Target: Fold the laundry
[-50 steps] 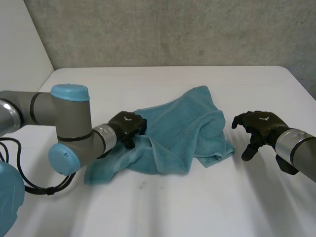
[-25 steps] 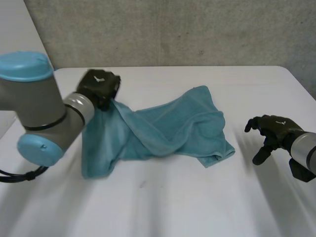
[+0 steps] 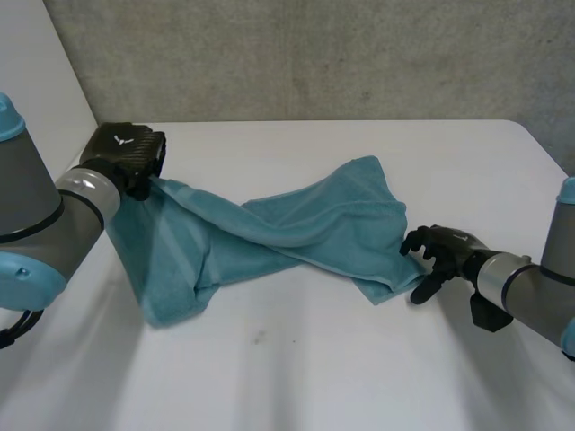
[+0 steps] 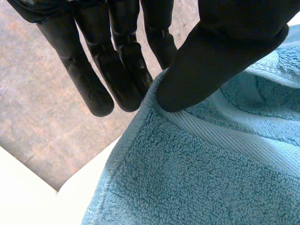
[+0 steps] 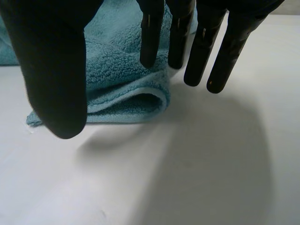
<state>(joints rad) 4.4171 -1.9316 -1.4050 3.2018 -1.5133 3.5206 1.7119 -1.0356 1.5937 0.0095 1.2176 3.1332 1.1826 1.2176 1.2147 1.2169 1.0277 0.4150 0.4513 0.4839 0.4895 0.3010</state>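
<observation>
At the left hand (image 3: 126, 153): it is raised above the white table (image 3: 296, 386), fingers closed in a pinch on the hem of a teal terry towel (image 3: 296, 224). The left wrist view has the thumb (image 4: 220, 61) pressed on the towel's (image 4: 201, 178) face right at the hem. The fingers (image 4: 119, 75) sit behind the cloth edge, with the cloth caught between thumb and fingers. Whether this is a corner or a spot along the edge cannot be told.

Below that grip the towel hangs as a slack sheet down to the table, its lower end bunched on the surface. The rest runs away from the left hand as a twisted, rumpled band lying on the table, reaching toward the right hand.

At the right hand (image 3: 440, 256): it is low over the table, at the towel's far corner. The fingers are straight and spread, the thumb held apart, gripping nothing. In the right wrist view the towel's doubled-over corner (image 5: 122, 93) lies on the table (image 5: 197, 178) just past the fingertips, between thumb (image 5: 56, 75) and fingers (image 5: 201, 47), its rounded fold facing the palm. Contact between fingertips and cloth cannot be told.

The hands are well apart, the towel spanning between them. A rough grey wall (image 3: 314, 54) stands beyond the table.
</observation>
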